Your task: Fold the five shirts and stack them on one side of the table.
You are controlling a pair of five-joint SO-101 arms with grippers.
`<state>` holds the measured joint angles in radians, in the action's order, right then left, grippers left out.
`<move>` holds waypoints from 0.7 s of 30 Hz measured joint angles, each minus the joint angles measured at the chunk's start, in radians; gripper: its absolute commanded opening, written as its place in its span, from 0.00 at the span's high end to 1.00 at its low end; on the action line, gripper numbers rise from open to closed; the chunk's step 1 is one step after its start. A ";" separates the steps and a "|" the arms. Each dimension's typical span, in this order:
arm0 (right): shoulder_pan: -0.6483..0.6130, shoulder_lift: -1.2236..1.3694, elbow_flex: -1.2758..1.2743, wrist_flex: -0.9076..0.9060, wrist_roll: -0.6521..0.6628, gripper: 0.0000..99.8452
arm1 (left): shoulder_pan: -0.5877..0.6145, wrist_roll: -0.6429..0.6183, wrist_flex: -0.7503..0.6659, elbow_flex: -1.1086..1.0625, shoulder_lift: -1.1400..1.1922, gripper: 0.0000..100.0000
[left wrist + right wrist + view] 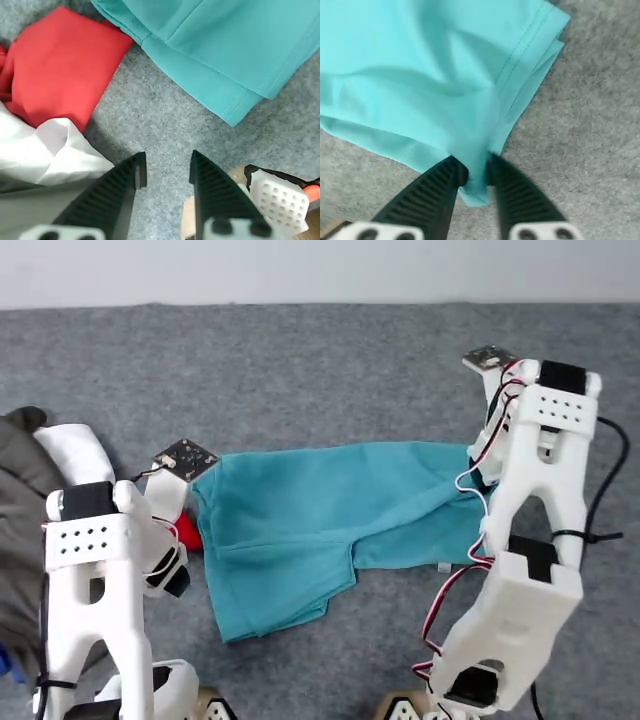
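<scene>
Grey felt-like surface [330,360] runs back to a pale wall [300,270] in the high view. A teal shirt [320,510] lies spread across the middle, partly folded over itself, with wide bare surface beyond its far edge. A small white tag [445,567] sits at its near hem; no writing on it can be read. The left arm [95,540] stands at one end of the teal shirt and the right arm [540,440] at the other. Past the left-arm end lie a red shirt [187,532], a white shirt [75,450] and a dark garment [20,500].

In the left wrist view, the left fingers [125,185] are spread apart with nothing between them, over bare surface near the teal shirt's hemmed corner. The red shirt lies just beside that hem, with the white shirt touching it.

In the right wrist view, the right fingers [435,190] are slightly apart and opening around the teal shirt's stitched corner, with bare surface beside it.
</scene>
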<state>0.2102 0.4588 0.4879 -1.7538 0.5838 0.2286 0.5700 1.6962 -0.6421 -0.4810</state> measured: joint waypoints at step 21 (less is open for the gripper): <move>-0.003 -0.364 -0.321 0.000 -0.037 0.99 | -0.172 0.000 0.000 -0.048 0.055 0.92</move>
<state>0.2071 0.0951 0.1672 -1.7538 0.5470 0.0568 0.5700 1.6962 -0.6897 -0.4258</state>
